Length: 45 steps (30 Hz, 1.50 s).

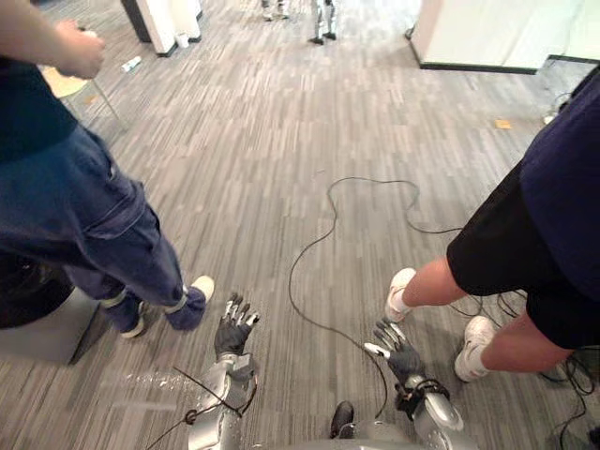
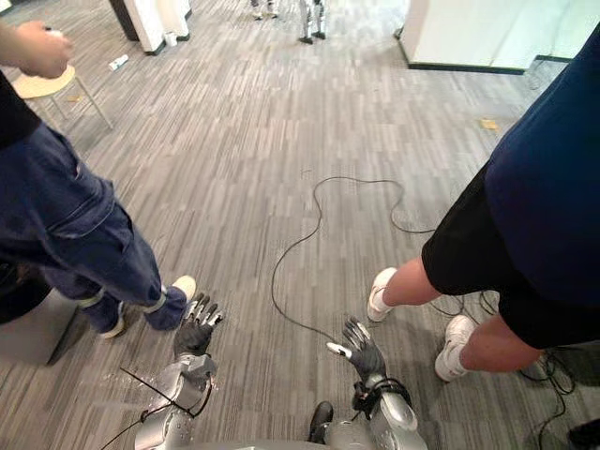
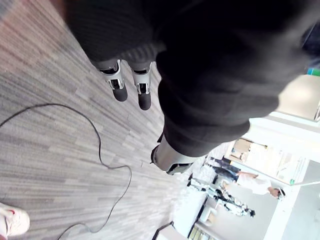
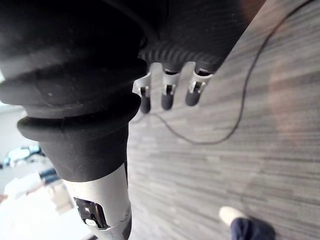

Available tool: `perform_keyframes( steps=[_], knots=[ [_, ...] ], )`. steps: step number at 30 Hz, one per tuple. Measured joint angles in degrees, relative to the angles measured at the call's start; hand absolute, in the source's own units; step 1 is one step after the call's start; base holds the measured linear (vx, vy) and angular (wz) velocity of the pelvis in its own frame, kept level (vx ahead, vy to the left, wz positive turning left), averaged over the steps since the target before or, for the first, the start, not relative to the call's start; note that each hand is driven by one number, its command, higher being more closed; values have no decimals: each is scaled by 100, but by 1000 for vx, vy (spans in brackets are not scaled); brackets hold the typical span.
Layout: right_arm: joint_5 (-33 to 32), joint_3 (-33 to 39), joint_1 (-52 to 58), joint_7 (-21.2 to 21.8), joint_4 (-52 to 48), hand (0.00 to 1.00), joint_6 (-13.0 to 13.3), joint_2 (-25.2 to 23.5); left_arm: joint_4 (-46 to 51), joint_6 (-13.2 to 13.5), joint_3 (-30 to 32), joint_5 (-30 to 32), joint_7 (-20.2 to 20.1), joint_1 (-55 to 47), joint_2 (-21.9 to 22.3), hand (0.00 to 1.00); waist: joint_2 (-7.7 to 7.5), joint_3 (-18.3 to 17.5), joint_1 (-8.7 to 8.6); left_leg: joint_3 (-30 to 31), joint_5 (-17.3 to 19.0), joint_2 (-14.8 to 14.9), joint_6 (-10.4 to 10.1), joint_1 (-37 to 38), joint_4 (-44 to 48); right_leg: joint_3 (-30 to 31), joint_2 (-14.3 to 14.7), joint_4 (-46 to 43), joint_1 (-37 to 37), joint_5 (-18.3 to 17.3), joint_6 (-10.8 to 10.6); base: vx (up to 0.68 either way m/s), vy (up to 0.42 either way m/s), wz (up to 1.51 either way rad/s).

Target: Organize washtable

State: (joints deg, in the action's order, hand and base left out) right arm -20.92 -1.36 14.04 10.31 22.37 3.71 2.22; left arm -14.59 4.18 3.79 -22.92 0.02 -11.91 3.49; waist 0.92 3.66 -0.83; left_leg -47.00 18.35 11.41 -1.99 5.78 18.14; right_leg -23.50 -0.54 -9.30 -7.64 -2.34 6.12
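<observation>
Both hands hang low over a grey striped carpet floor (image 1: 281, 150). My left hand (image 1: 232, 328) points forward with straight, spread fingers (image 3: 119, 86) and holds nothing. My right hand (image 1: 398, 349) is open too, its fingers (image 4: 167, 96) relaxed and its palm empty. The two hands are about a shoulder's width apart, each close to a person's feet.
A person in blue jeans (image 1: 103, 225) stands close at my left, by a dark grey box (image 1: 37, 328). A person in black shorts (image 1: 506, 253) and white shoes (image 1: 401, 292) stands close at my right. Farther off are a stool (image 1: 66, 86), a bottle on the floor (image 1: 130, 64) and white furniture (image 1: 478, 33).
</observation>
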Motion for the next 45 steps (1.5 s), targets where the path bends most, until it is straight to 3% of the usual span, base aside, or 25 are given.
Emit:
perform_keyframes(
  steps=[1, 3, 4, 5, 6, 7, 8, 10, 12, 13, 16, 19, 24, 25, 33, 38, 41, 43, 45],
  knots=[
    [-3, 26, 21, 2, 30, 0, -4, 21, -108, -2, 36, -7, -10, -8, 0, 0, 29, -1, 7, 50, -154, 197, -120, -67, 59, 104, 91, 40, 53, 0, -60, -44, 53, -43],
    [-3, 26, 15, 2, 102, 0, -15, 40, -186, -7, 99, 3, -12, -133, -18, 0, -13, -26, 1, 189, -157, 272, -111, -110, 471, 290, 116, 111, 80, 4, -174, -46, 81, -41],
    [-59, 16, 2, 1, 154, 0, -27, 67, -200, -8, 135, 8, -10, -208, -20, 0, -50, 21, 19, 629, -191, 339, -53, -280, 980, 402, 117, 209, 161, 58, -225, -52, 78, -39],
    [-118, -45, -2, 0, 175, 0, -48, 84, -241, -10, 175, 5, -1, -346, -8, 0, -65, 36, 36, 1364, -306, 336, 137, -578, 1570, 560, 118, 372, 272, 147, -158, -53, 72, -50],
    [-147, -118, -26, 4, 197, 0, -49, 89, -258, -12, 209, -8, 0, -416, 1, 0, -89, 65, 68, 1798, -230, 293, 162, -742, 1720, 646, 87, 422, 330, 166, -192, -38, 77, -69],
    [-185, -172, -114, 10, 338, 0, -49, 89, -293, -14, 267, -55, 2, -564, 9, 0, -145, 111, 165, 2655, -129, 19, 64, -883, 1568, 860, 43, 443, 348, 196, -240, -26, 175, -75],
    [-187, -143, -157, 10, 470, 0, -57, 99, -362, -27, 298, -118, 5, -583, 10, 0, -84, 109, 216, 3352, -87, -171, -32, -986, 1177, 974, -6, 450, 339, 248, -294, -28, 200, -65],
    [-183, -122, -183, 8, 613, 0, -62, 148, -388, -22, 268, -117, -3, -583, -1, 0, 38, 112, 175, 3828, -235, -219, -81, -1030, 262, 993, -77, 454, 294, 315, -461, -41, 224, -22],
    [-183, -148, -92, 19, 667, 0, -98, 129, -433, -21, 180, -118, -4, -597, -63, 0, -11, 24, 165, 3616, -444, -532, 12, -889, -285, 1121, -308, 721, 314, 542, -727, 39, 271, -12],
    [-171, -142, -79, 22, 668, 0, -117, 108, -426, -21, 117, -117, -9, -569, -117, 0, -114, -12, 164, 3599, -513, -650, 120, -880, -401, 1120, -403, 806, 305, 639, -806, 64, 238, 2],
    [-156, -132, -40, -5, 670, 0, -162, 103, -418, -27, -154, -117, -39, -557, -191, 0, -115, -36, 160, 3609, -641, -964, 288, -729, -736, 1120, -612, 998, 395, 804, -948, 30, 188, 9],
    [-154, -167, -111, -6, 782, 0, -178, 1, -393, -27, -202, -117, -118, -557, -221, 0, -113, -76, 162, 3611, -662, -1134, 322, -594, -827, 1120, -742, 1137, 496, 865, -1037, 82, 166, 4],
    [-93, -228, -199, -8, 847, 0, -209, -73, -393, -51, -216, -117, -111, -559, -350, 0, -192, -129, 173, 3609, -662, -1215, 322, -468, -822, 1123, -800, 1248, 658, 881, -1053, 35, 51, -1],
    [27, -407, -464, -8, 1220, 0, -213, -54, -395, -122, -362, -117, -116, -561, -311, 0, -348, -300, 163, 3610, -872, -1247, 419, -309, -1318, 1131, -752, 1482, 654, 1072, -1090, 0, 0, 0],
    [24, -379, -497, -52, 1313, 0, -212, -54, -521, -116, -350, -116, -107, -561, -321, 0, -351, -300, 162, 3606, -871, -1245, 415, -301, -1323, 1130, -754, 1483, 662, 1073, -1090, 0, 0, 0],
    [1, -257, -660, -323, 1985, 0, -220, -58, -1623, -128, -336, -116, 127, -277, -382, 0, -356, -294, 165, 3593, -872, -1235, 410, -229, -1350, 1110, -768, 1488, 747, 1072, -1090, 0, 0, 1],
    [-158, -151, -874, -515, 2406, 0, -226, -76, -2074, -124, -318, -116, 291, -165, -477, 0, -437, -232, 163, 3579, -847, -1233, 373, -327, -1257, 1101, -806, 1487, 723, 1078, -1098, -10, -1, 4],
    [-268, -62, -1063, -669, 2472, 0, -223, -61, -2171, -108, -318, -116, 408, -15, -539, 0, -502, -94, 179, 3581, -697, -1204, 368, -634, -879, 1080, -838, 1382, 575, 1073, -1111, -89, 4, 12],
    [-338, 53, -1220, -685, 2467, 0, -208, -59, -2171, -100, -321, -114, 417, 34, -541, 0, -471, -25, 182, 3562, -556, -1176, 452, -875, -603, 1079, -867, 1119, 354, 905, -1149, -111, 36, -1]
  ],
)
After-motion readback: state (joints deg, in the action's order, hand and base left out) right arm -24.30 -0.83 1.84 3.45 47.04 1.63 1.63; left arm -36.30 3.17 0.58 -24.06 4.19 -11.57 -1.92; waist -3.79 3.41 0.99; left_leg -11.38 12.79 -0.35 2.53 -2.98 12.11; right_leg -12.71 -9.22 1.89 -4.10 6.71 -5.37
